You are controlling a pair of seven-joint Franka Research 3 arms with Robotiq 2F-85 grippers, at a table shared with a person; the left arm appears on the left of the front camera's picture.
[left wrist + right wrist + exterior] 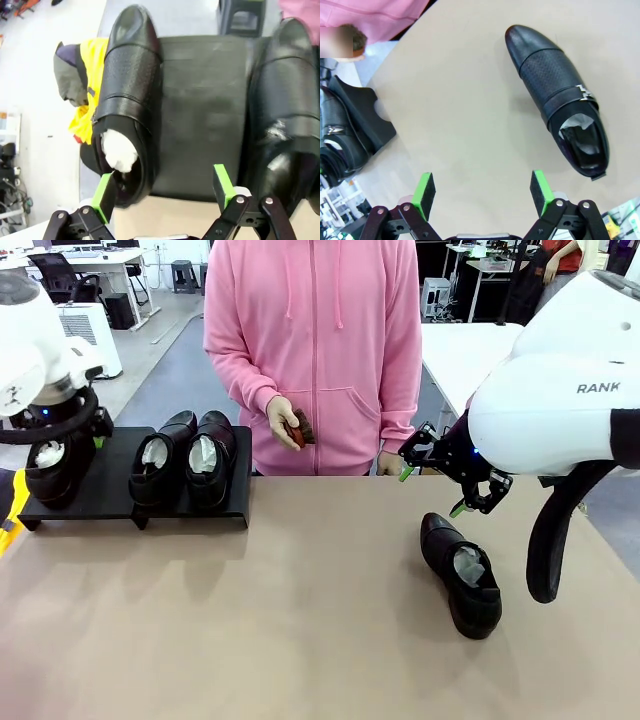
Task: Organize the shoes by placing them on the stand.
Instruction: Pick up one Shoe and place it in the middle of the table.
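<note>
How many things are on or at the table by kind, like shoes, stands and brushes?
Black dress shoes: 4
Black stand: 1
Brown shoe brush, in the person's hand: 1
Total: 6

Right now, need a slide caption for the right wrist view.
Open right tool hovers above the tabletop, the last loose shoe lying off to one side, stand at the edge.

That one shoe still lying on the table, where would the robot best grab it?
Probably from above, across the narrow heel end of the shoe, around the paper-stuffed opening. The shoe stands upright on its sole, and its sides there look narrow enough for the open right gripper nearby.
</note>
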